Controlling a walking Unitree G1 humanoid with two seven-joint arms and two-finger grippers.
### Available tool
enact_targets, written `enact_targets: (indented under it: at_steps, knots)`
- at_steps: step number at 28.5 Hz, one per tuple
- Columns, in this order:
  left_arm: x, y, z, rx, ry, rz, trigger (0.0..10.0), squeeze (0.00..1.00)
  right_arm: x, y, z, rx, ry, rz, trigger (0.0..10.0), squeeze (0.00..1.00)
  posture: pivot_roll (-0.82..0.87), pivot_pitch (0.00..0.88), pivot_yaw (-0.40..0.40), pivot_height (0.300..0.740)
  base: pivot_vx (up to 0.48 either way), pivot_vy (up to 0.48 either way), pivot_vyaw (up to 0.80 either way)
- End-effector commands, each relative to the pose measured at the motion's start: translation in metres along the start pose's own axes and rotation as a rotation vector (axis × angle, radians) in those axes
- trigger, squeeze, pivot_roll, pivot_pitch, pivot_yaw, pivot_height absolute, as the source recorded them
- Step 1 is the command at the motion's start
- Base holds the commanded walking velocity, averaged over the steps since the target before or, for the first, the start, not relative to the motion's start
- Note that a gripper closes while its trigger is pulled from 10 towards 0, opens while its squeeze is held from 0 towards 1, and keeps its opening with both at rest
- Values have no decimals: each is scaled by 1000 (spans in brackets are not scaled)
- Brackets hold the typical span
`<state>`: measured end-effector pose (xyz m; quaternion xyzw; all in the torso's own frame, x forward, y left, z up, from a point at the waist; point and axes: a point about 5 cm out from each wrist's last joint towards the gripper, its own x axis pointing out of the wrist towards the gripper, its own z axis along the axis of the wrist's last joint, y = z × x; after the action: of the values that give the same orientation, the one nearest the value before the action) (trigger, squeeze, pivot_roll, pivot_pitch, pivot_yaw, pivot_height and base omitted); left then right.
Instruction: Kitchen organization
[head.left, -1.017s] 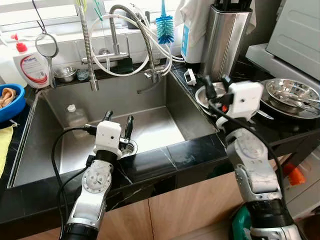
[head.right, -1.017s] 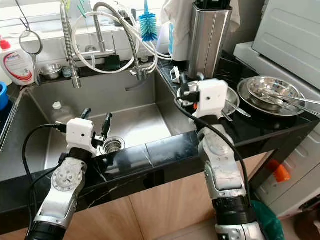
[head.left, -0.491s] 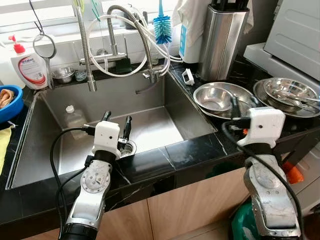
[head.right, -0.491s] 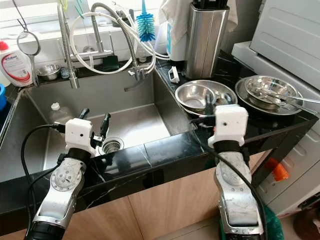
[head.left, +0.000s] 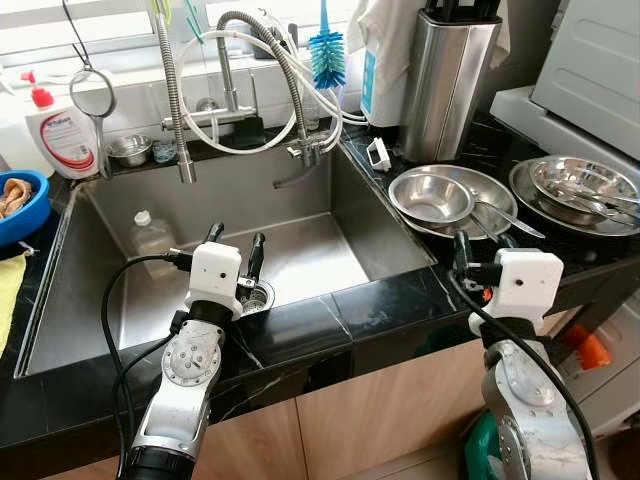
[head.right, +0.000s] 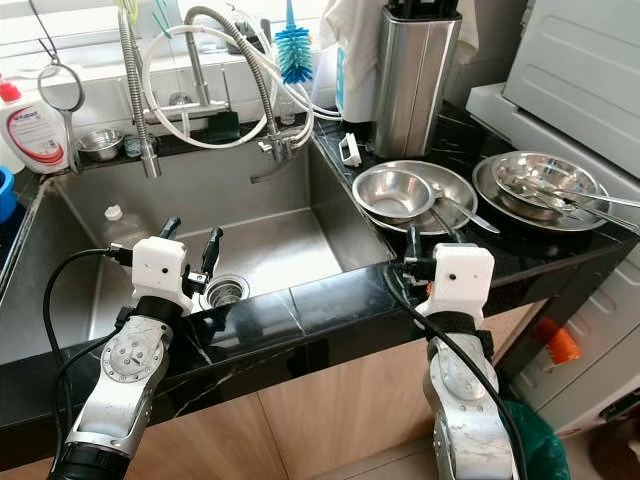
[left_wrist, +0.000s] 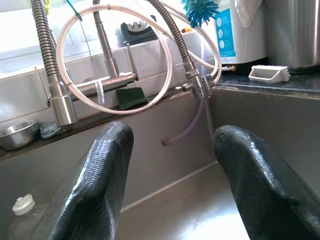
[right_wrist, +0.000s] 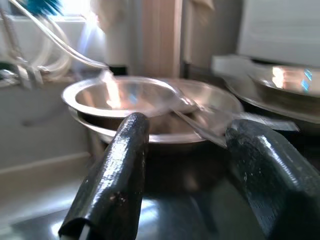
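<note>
Left pincer (head.left: 233, 243) sits over the front rim of the sink (head.left: 300, 200), fingers spread, nothing between them, drain just beyond. Right pincer (head.right: 427, 238) is at the black desk (head.right: 330, 290) edge, fingers spread and empty, pointing at the steel bowl (head.right: 393, 190). Bowl rests in a larger steel plate (head.right: 455, 185) on the desk right of the sink; a spoon (head.right: 462, 212) lies against it. Second stack of steel dishes (head.right: 545, 185) stands farther right.

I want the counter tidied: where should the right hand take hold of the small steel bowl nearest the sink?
Probably the near rim of the small steel bowl, pinched from the front by the open right hand: the bowl sits upright in a wider plate, a spoon at its right.
</note>
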<state>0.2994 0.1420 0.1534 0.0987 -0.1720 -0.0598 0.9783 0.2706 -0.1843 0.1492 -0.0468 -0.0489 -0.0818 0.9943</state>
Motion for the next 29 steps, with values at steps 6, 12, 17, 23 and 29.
enact_targets:
  at_steps: [6,12,17,23,29]
  knots:
    - [3,1,1,0,-2,-1,10000,0,7,-13,-4,62,55,-64,10000,0,-116,0,63,740,0,0,0]
    - [3,2,0,-7,-1,5,10000,0,12,-13,-1,52,43,-46,10000,0,-116,0,61,740,0,0,0]
    - [3,1,0,-3,-3,1,10000,0,13,-11,-3,52,52,-39,10000,0,-115,0,62,740,0,0,0]
    - [-1,0,0,-5,0,6,10000,0,14,-9,-10,-2,80,-10,10000,0,-107,0,59,740,0,0,0]
    - [1,0,1,-4,-3,4,10000,0,23,-11,-12,-15,80,-23,10000,0,-103,0,58,740,0,0,0]
